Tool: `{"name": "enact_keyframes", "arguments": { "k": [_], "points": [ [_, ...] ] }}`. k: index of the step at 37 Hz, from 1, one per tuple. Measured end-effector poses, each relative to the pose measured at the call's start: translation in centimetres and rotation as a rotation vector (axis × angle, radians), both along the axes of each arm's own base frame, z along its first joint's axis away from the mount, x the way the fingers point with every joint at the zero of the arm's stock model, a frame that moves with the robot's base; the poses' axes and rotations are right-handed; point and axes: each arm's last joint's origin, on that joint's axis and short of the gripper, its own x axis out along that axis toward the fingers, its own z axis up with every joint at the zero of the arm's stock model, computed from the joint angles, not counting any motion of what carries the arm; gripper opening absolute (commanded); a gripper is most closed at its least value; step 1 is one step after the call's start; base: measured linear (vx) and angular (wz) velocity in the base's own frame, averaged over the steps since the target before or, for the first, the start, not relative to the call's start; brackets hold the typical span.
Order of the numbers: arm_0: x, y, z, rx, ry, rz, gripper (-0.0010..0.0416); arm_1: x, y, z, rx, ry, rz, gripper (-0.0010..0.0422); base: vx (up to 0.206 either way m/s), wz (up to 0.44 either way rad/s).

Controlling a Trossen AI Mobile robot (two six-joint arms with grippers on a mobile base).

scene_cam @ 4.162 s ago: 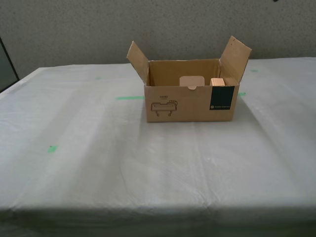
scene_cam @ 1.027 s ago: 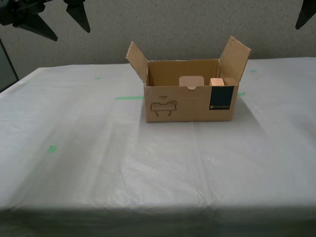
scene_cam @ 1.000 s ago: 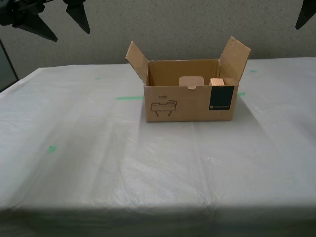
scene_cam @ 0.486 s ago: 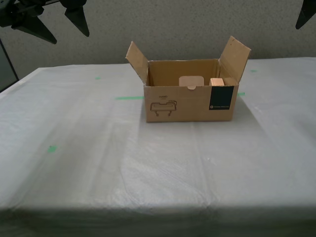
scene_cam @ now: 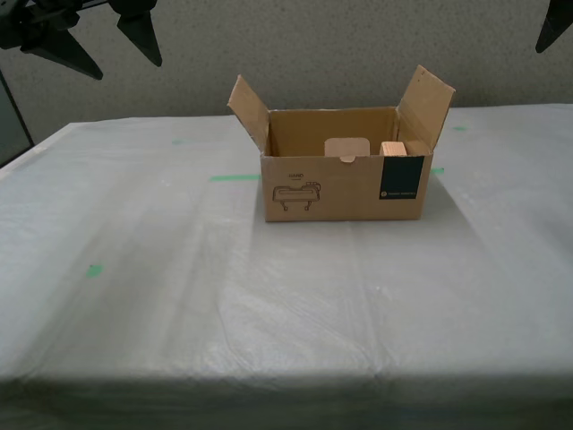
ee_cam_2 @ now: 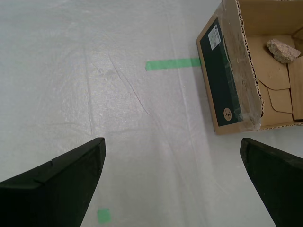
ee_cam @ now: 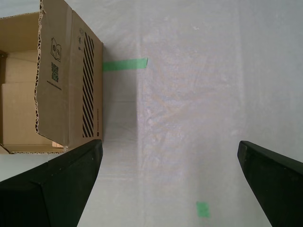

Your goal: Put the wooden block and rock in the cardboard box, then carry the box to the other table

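Note:
The cardboard box [scene_cam: 322, 193] stands open on the white-grey cloth table [scene_cam: 269, 296], flaps up. The wooden block [scene_cam: 394, 149] shows inside it near the end with the teal label. The rock [ee_cam_2: 283, 50] lies on the box floor and is hidden in the exterior view. My first gripper [scene_cam: 128, 64] hangs open at the exterior view's top left, high above the table and apart from the box [ee_cam: 71, 85]. Only one finger [scene_cam: 555, 27] of my second gripper shows, at the exterior view's top right. In its wrist view my second gripper [ee_cam_2: 172, 144] is open beside the box [ee_cam_2: 222, 80]. My first gripper [ee_cam: 169, 146] holds nothing.
Green tape strips [scene_cam: 237, 176] [ee_cam_2: 173, 63] [ee_cam: 125, 64] lie on the cloth at both ends of the box. A small green mark [scene_cam: 94, 269] sits toward the exterior view's left. A speckled grey wall [scene_cam: 313, 45] rises behind the table.
Since 4.2 s ago both grippers have come into the exterior view's top corners. Over the last second they hardly move. The box stays put.

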Motion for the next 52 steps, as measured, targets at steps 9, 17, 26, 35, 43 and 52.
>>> {"name": "enact_keyframes", "arguments": {
  "k": [9, 17, 26, 35, 43, 52],
  "points": [
    [0.00, 0.00, 0.00, 0.000, 0.000, 0.000, 0.0399, 0.00, 0.00, 0.01, 0.000, 0.000, 0.000, 0.0389, 0.000, 0.000],
    [0.00, 0.00, 0.00, 0.000, 0.000, 0.000, 0.0399, 0.00, 0.00, 0.01, 0.000, 0.000, 0.000, 0.0389, 0.000, 0.000],
    [0.00, 0.00, 0.00, 0.000, 0.000, 0.000, 0.0399, 0.00, 0.00, 0.01, 0.000, 0.000, 0.000, 0.0389, 0.000, 0.000],
    [0.00, -0.02, 0.00, 0.000, 0.000, -0.001, 0.0398, 0.00, 0.00, 0.01, 0.000, 0.000, 0.000, 0.0389, 0.000, 0.000],
    [0.00, -0.03, 0.00, 0.000, 0.000, -0.001, 0.0398, 0.00, 0.00, 0.01, 0.000, 0.000, 0.000, 0.0389, 0.000, 0.000],
    [0.00, -0.03, 0.00, 0.000, 0.000, -0.001, 0.0399, 0.00, 0.00, 0.01, 0.000, 0.000, 0.000, 0.0389, 0.000, 0.000]
  ]
}}
